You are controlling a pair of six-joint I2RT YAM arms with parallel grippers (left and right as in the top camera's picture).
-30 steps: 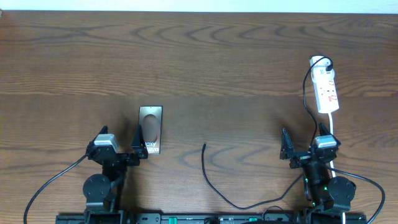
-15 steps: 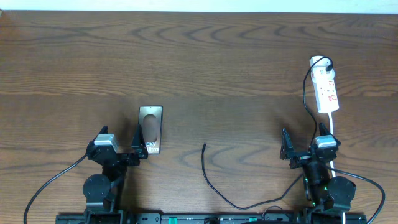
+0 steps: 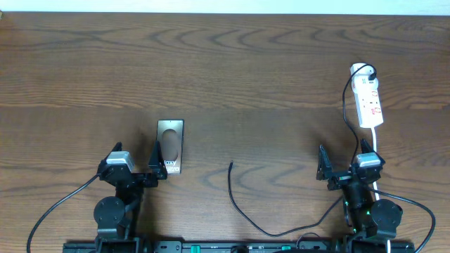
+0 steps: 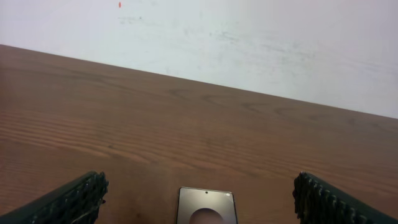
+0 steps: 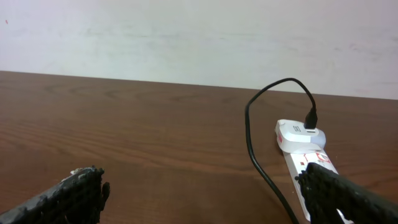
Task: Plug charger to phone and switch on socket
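You held your left hand [image 3: 136, 153] and right hand [image 3: 343, 154] wide and empty at the surface's [image 3: 246, 84] near edge, each facing its likely job: phone [image 3: 170, 144] by the left, socket [image 3: 368, 102] beyond the right, charger [image 3: 235, 200] tip loose between.

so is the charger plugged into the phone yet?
No, it is out. The charger ends in a loose tip on the table, apart from the phone.

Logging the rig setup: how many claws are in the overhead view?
2. The left claw hangs open at the front left, beside the phone; the right claw at the front right, just short of the socket.
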